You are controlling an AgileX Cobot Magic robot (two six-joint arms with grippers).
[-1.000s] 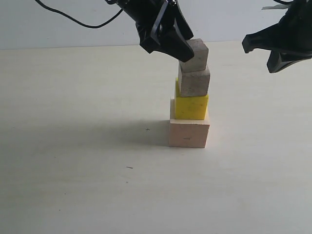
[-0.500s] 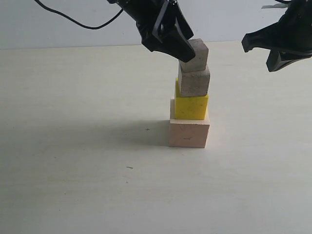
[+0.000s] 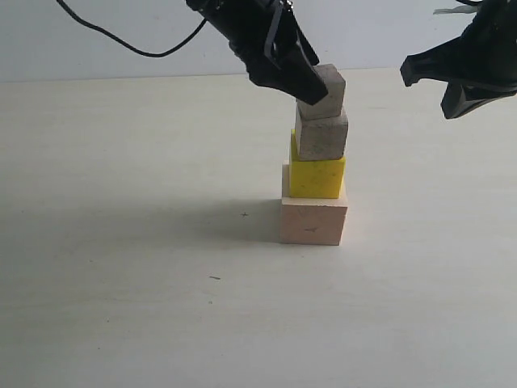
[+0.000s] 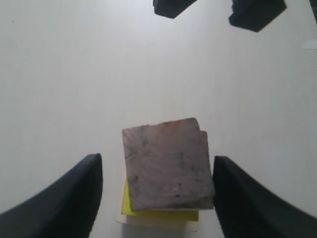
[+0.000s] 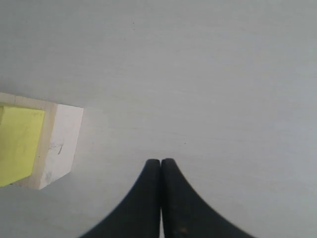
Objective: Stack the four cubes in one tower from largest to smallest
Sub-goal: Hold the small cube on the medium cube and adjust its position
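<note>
The tower stands mid-table: a large pale pinkish cube (image 3: 313, 221) at the bottom, a yellow cube (image 3: 317, 176) on it, then a tan cube (image 3: 321, 134), and the smallest tan cube (image 3: 325, 90) on top, turned a little askew. My left gripper (image 3: 311, 86) straddles the top cube from the upper left. In the left wrist view that gripper (image 4: 157, 161) is open, with a clear gap on one side of the cube (image 4: 167, 166) and the other finger close to it. My right gripper (image 3: 412, 73) hangs shut, high at the right, apart from the tower.
The pale table (image 3: 121, 283) runs to a light wall behind. A black cable (image 3: 121, 36) trails from the left arm at the upper left. The right wrist view shows the yellow cube (image 5: 20, 144) and pale cube (image 5: 62, 141) off to one side of the shut right gripper (image 5: 161, 162).
The left gripper's jaws have widened a little and the arm has shifted slightly down. The top cube stays on the tower. The right arm has not moved.
</note>
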